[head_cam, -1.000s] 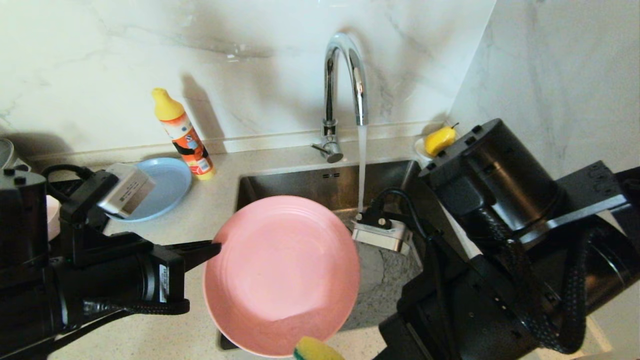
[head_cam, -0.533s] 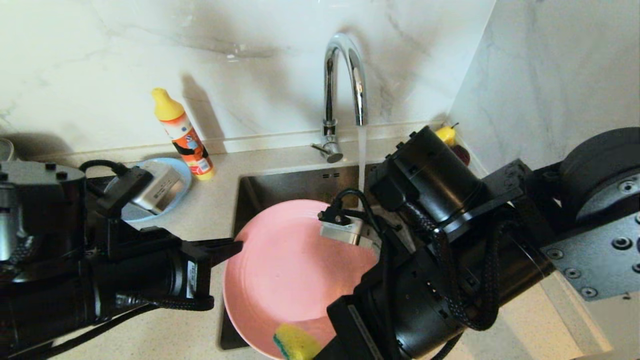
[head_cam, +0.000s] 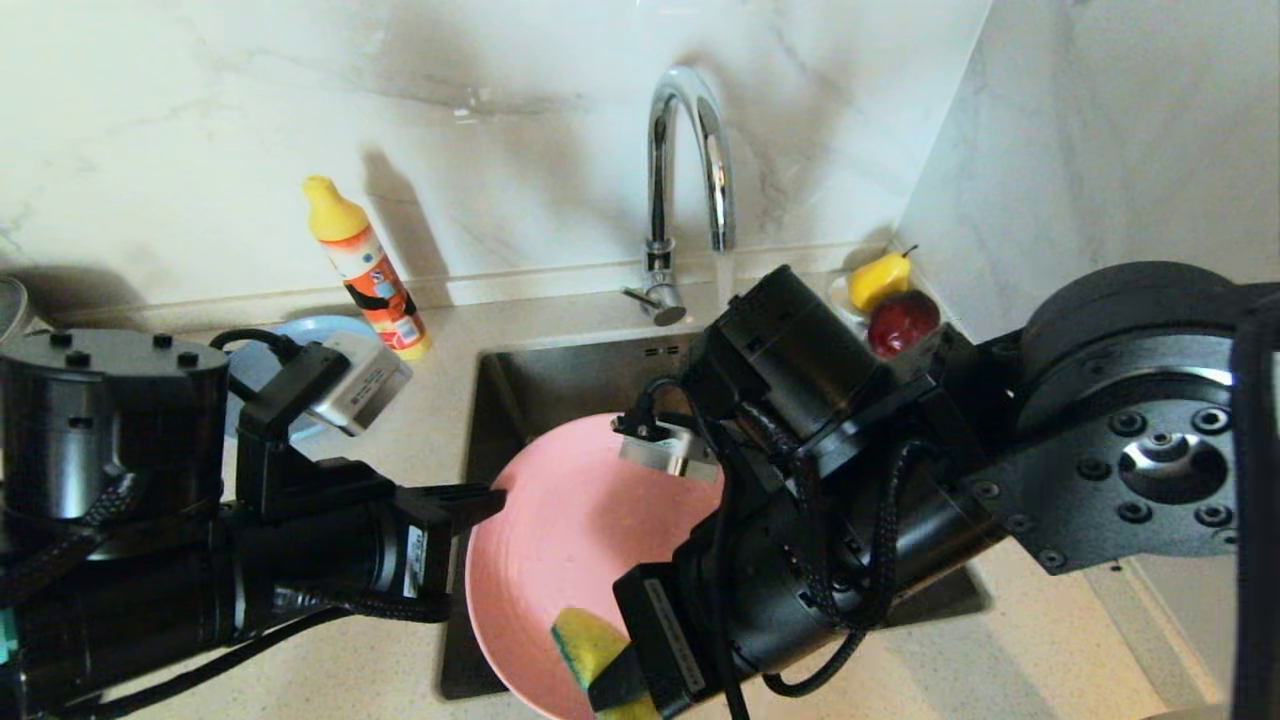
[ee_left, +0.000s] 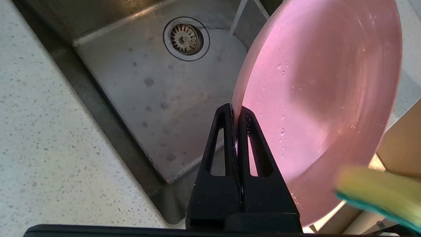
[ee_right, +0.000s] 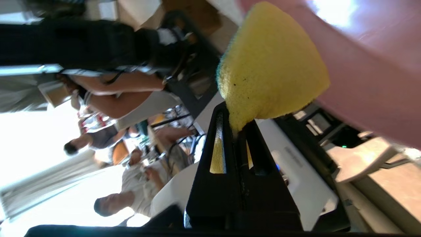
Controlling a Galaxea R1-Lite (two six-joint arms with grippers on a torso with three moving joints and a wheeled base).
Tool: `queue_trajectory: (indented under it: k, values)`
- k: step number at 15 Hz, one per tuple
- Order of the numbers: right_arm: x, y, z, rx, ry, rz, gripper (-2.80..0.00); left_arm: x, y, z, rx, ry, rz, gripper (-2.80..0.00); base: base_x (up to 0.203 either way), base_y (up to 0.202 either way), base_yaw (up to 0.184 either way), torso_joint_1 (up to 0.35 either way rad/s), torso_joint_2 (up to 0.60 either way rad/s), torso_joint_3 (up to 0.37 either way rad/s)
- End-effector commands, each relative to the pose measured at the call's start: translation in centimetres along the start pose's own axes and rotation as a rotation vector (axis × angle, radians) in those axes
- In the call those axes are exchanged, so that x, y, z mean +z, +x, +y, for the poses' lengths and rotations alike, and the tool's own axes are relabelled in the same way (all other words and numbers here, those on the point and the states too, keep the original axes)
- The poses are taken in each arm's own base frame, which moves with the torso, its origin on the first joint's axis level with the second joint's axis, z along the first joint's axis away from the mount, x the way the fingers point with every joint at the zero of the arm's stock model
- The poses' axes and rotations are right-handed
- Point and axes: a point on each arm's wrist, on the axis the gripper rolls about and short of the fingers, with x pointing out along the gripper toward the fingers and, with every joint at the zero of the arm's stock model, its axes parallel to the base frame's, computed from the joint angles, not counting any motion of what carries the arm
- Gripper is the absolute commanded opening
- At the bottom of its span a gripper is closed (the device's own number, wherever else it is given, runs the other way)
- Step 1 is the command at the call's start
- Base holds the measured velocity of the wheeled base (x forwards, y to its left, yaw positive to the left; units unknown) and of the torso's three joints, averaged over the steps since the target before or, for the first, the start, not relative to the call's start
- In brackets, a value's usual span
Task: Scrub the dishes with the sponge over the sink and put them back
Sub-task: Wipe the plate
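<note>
The pink plate [head_cam: 560,540] hangs tilted over the sink [head_cam: 590,375], its wet face [ee_left: 315,92] turned toward me. My left gripper [head_cam: 495,497] is shut on the plate's left rim, the rim pinched between its two fingers [ee_left: 235,110]. My right gripper [head_cam: 615,690] is shut on the yellow sponge [head_cam: 585,645], whose green layer shows at its edge. The sponge [ee_right: 269,69] is just over the near part of the plate [ee_right: 368,82]. It also shows at the plate's rim in the left wrist view [ee_left: 378,191].
Water runs from the chrome faucet [head_cam: 685,150] into the basin near the drain strainer [ee_left: 185,38]. A grey-blue plate [head_cam: 255,365] and an orange detergent bottle [head_cam: 365,270] stand on the left counter. A pear [head_cam: 878,278] and a red fruit [head_cam: 903,322] sit back right.
My left gripper has carried the pink plate to the right over the sink. My right arm has swung left across the basin, bringing the sponge down over the plate's near part.
</note>
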Motion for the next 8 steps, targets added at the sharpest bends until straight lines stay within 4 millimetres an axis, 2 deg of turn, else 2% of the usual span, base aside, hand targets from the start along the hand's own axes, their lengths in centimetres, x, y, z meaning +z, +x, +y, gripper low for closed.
queue_trajectory:
  k: [1,8]
  values:
    - [0.4,0.9,-0.6,-0.034,0.017,-0.002,-2.80,-0.1,0.2,-0.1,-0.003,0.001,0.006,-2.80,0.000,0.000,0.000,0.000,0.00,0.000]
    - [2.3,-0.1,-1.7,-0.042,0.053,-0.067,-2.80,0.0,0.4,-0.3,-0.008,0.003,0.005,-2.80,0.000,0.000,0.000,0.000,0.00,0.000]
